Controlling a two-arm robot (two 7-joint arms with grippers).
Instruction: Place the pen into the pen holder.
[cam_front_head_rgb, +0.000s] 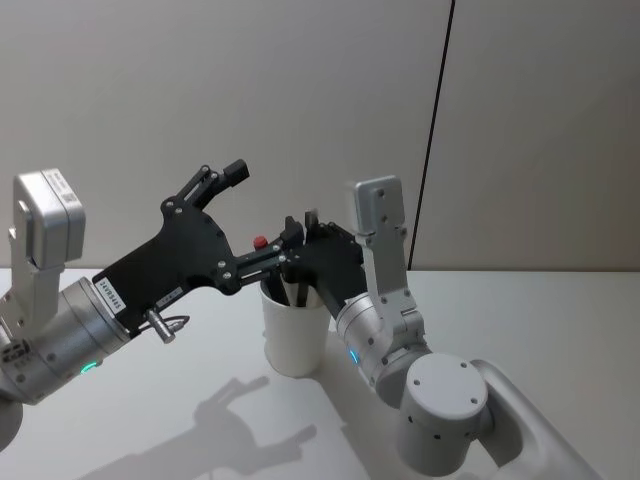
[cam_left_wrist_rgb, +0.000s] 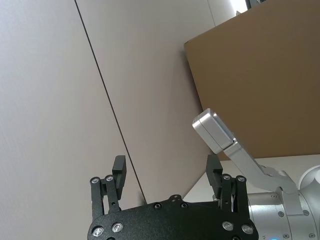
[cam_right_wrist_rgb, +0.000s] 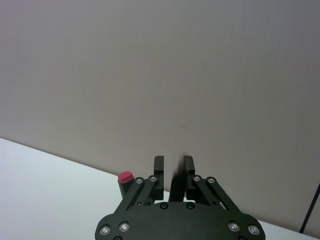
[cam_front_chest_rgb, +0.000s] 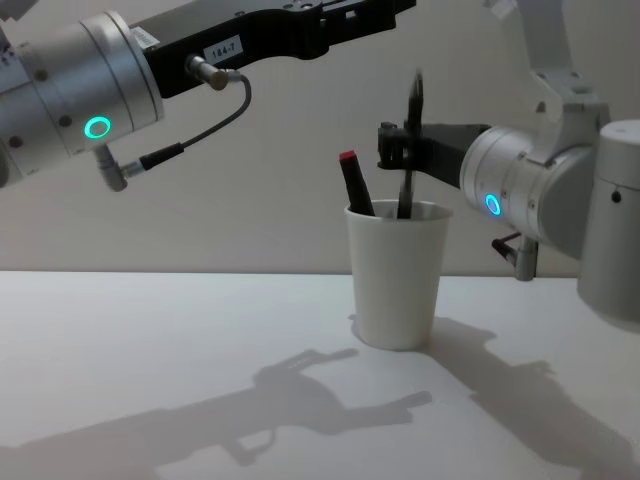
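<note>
The pen holder (cam_front_head_rgb: 295, 335) (cam_front_chest_rgb: 395, 275), a white paper cup, stands on the table between both arms. A red-capped pen (cam_front_chest_rgb: 350, 180) (cam_front_head_rgb: 260, 242) (cam_right_wrist_rgb: 125, 176) leans inside it. My right gripper (cam_front_chest_rgb: 400, 150) (cam_right_wrist_rgb: 173, 167) is opening to let go of a black pen (cam_front_chest_rgb: 412, 110) (cam_right_wrist_rgb: 175, 177), upright in the cup. The pen's lower end dips inside the rim. My left gripper (cam_front_head_rgb: 263, 200) (cam_left_wrist_rgb: 166, 172) hangs open and raised above and to the left of the cup, nothing between its fingers.
The white table (cam_front_chest_rgb: 150, 350) stretches left and in front of the cup. A plain wall with a dark vertical seam (cam_front_head_rgb: 435, 140) rises behind. A brown board (cam_left_wrist_rgb: 260, 80) shows in the left wrist view.
</note>
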